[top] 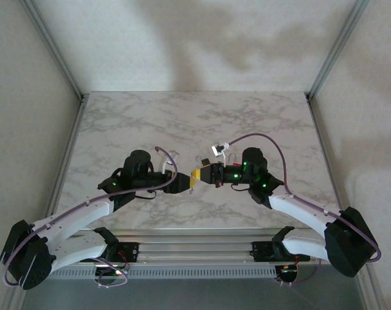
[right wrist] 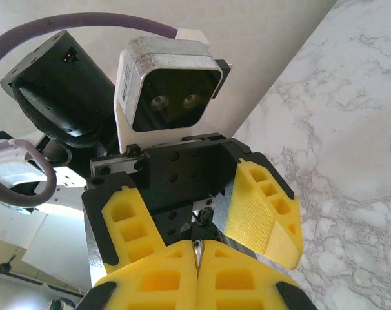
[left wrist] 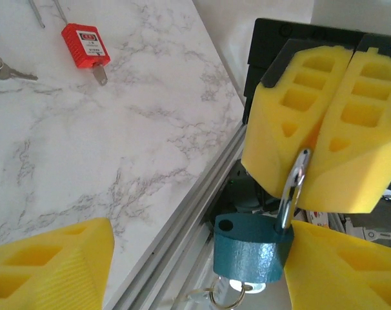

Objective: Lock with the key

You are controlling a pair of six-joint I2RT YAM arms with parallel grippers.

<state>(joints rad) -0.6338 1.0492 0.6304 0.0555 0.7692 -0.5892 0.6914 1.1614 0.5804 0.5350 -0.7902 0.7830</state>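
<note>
Wide-jawed, the left gripper (left wrist: 200,227) flanks the teal padlock (left wrist: 250,250), its shackle (left wrist: 291,194) pinched by the right gripper (right wrist: 197,249).

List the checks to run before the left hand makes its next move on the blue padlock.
1. Right hand shut on the blue padlock by its shackle: ok.
2. Left hand open, its fingers on either side of the padlock: ok.
3. Padlock centred between those fingers: not ok, it hangs close to one of them.
4. Shackle seated in the body: not ok, one hole on top stands empty.
5. Key in the keyhole: cannot tell; a key ring shows under the body.
6. Red padlock and loose keys lie on the table, apart from both hands: ok.
</note>
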